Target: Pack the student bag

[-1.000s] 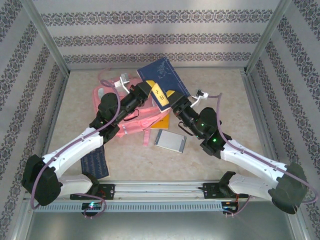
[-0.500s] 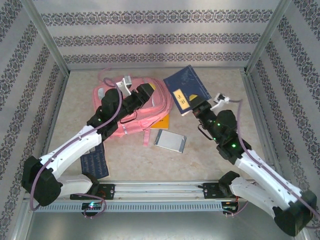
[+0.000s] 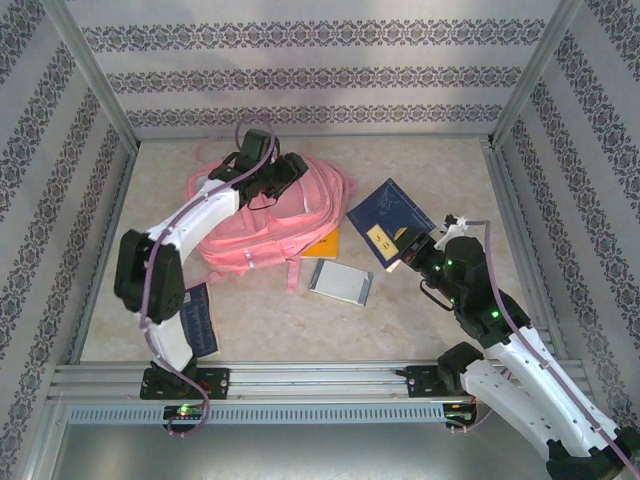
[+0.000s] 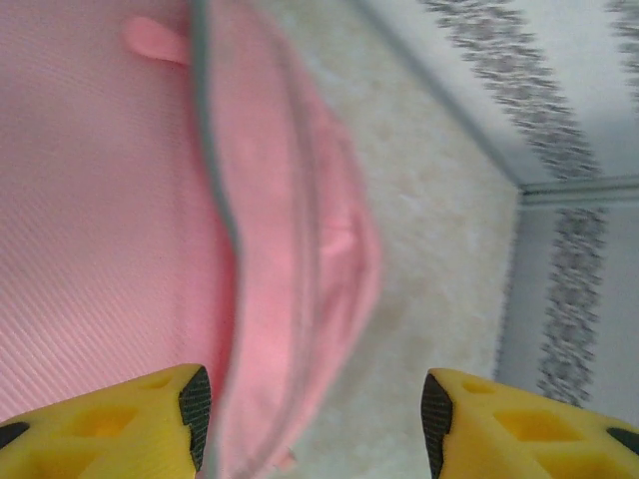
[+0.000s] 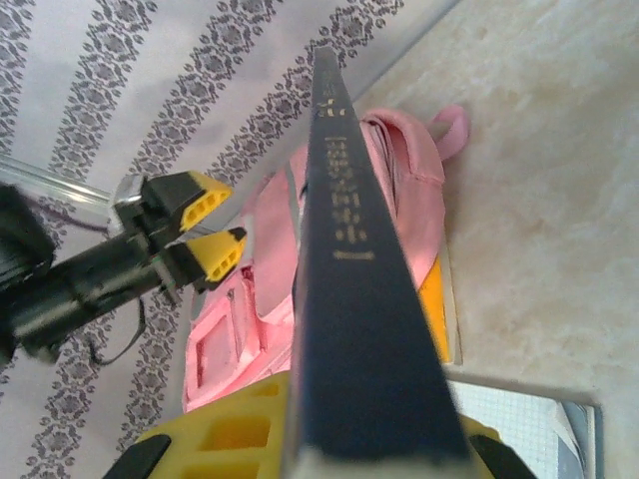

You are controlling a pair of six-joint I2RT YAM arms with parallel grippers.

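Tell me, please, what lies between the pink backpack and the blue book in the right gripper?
In the top view: an orange flat item beside the backpack, then a strip of bare table before the book.

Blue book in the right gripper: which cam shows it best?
Top external. The blue book shows its cover and yellow label, held at its near corner by the right gripper, right of the student bag. Right wrist shows it edge-on, spine toward the lens.

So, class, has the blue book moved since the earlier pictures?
Yes. The book has gone right and nearer: from over the bag to off its right side, back-right of the unmoved grey pad.
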